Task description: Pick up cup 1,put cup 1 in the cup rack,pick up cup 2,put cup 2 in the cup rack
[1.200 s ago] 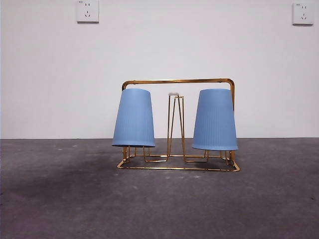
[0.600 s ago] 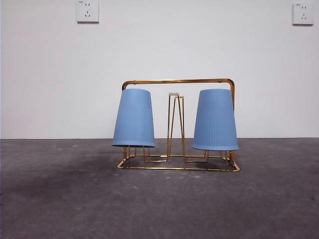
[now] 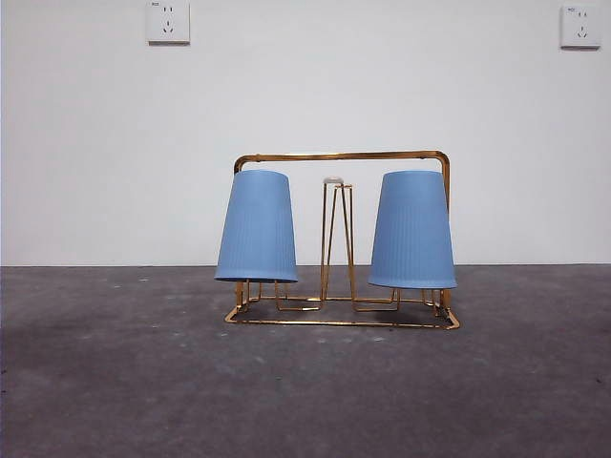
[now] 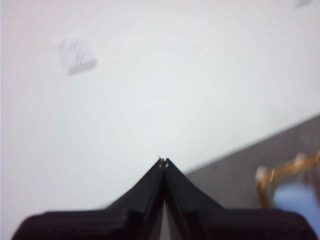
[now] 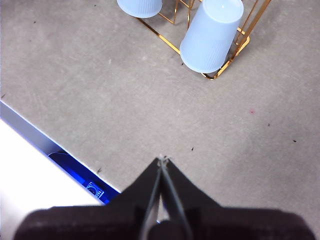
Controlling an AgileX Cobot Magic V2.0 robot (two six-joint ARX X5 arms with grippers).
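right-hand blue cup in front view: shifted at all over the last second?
No. The right-hand blue cup sits in the same spot against the cup rack handle frame, upside down.

The cup rack (image 3: 342, 320) is standing on the table (image 3: 115, 382), roughly midway across it in the front view, with the wall (image 3: 95, 143) rising behind it. Two cups are sitting upside down on the rack's pegs: one cup (image 3: 256, 227) is hanging over the rack's left end, the other cup (image 3: 412, 230) over its right end. Between them a bare upright peg (image 3: 336, 239) is standing at the rack's middle (nothing is resting on it). The rack's handle frame (image 3: 341, 156) is arching behind and just above both cups. On the wall, one socket (image 3: 168, 21) is sitting high above and left of the rack, another socket (image 3: 580, 26) high above and far right of it.
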